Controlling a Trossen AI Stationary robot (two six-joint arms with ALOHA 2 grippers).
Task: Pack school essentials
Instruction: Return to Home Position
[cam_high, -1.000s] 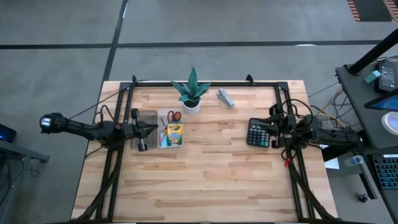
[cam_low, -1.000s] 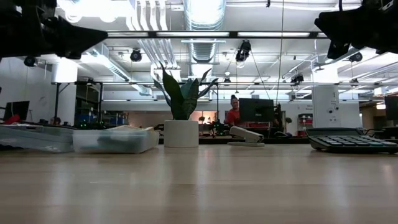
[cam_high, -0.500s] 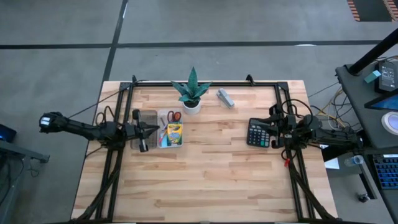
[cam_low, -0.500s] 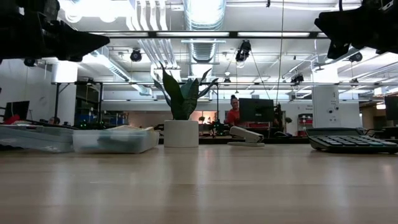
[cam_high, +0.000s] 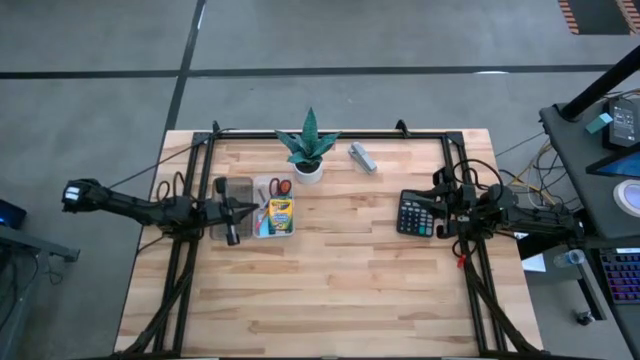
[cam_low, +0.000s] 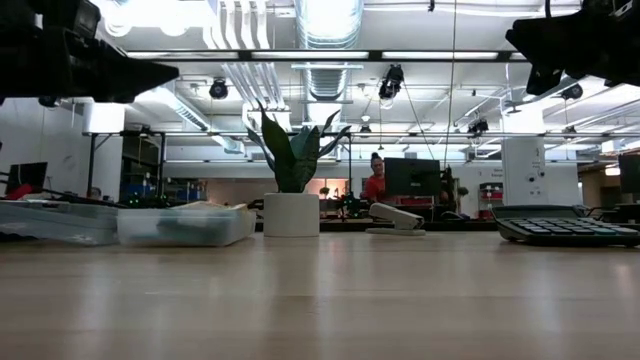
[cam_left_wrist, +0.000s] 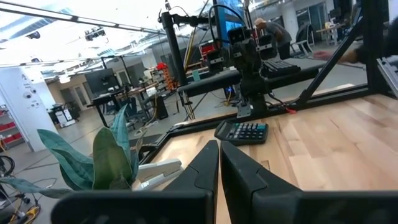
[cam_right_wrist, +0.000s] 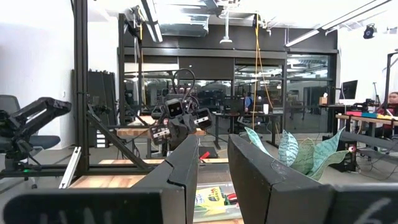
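Note:
A clear plastic tray (cam_high: 275, 208) lies on the table left of centre and holds the yellow-green crayon box (cam_high: 281, 214) and the red-handled scissors (cam_high: 280, 186). A clear lid (cam_high: 237, 192) rests flat beside it on the left. My left gripper (cam_high: 249, 208) hovers above the lid's right edge, shut and touching nothing; its tips point toward the table's right (cam_left_wrist: 219, 163). My right gripper (cam_high: 436, 208) waits in the air over the calculator, mostly shut. In the low view both grippers hang well above the table (cam_low: 172, 70).
A potted plant (cam_high: 308, 152) in a white pot stands just behind the tray. A grey stapler (cam_high: 362, 157) lies to the plant's right. A black calculator (cam_high: 414, 213) lies under the right gripper. Black frame rails (cam_high: 470, 290) run along both sides, with bare wood between them toward the near edge.
My left gripper has edged a little toward the table's right and sunk slightly, staying shut. The tray, the lid and the right arm have kept still.

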